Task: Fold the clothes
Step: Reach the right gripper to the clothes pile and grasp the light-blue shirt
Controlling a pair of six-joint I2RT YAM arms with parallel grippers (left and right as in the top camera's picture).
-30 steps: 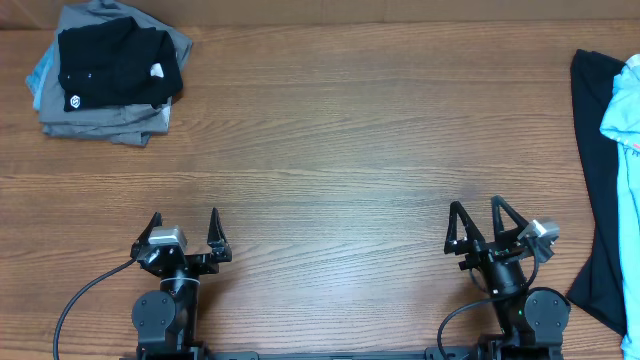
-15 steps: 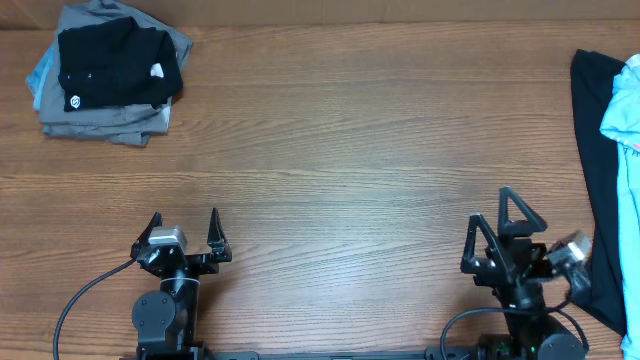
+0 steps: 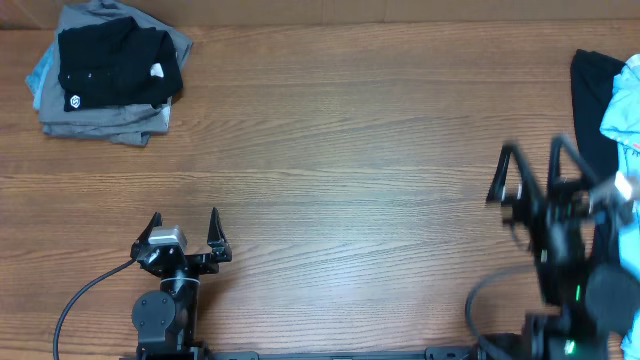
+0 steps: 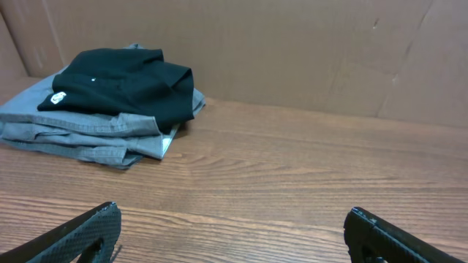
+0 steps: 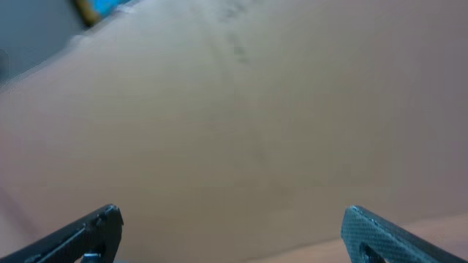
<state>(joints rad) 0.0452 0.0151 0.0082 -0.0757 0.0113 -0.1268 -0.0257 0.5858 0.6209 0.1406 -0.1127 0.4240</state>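
At far right edge of the overhead view: T-shirt (image 3: 622,108), light blue, soft cotton, crumpled, partly cut off by the frame. It lies on a dark cloth (image 3: 590,85), which drapes down the right side of the worktop (image 3: 340,150). Worktop is brown wood-grain laminate, smooth, with the grain running left-right.

Top left corner: stack of folded clothes. Black shirt (image 3: 115,62) is on top, roughly square, with a small white logo and a white tag. Grey garments (image 3: 105,122) lie under it, flat layers with edges sticking out, and a pale blue strip shows on the left side. In the left wrist view the stack sits against a plain tan cardboard wall (image 4: 292,51).

Left tool (image 3: 184,222): low at the near edge, black pointed fingers spread fully wide, holding nothing, touching nothing, well apart from the stack.

Right tool (image 3: 533,152): motion-blurred, near the dark cloth and T-shirt but not touching either. Fingers are spread fully wide with nothing between them. Its wrist view is blurred, showing mostly tan cardboard and both finger ends in the bottom corners.
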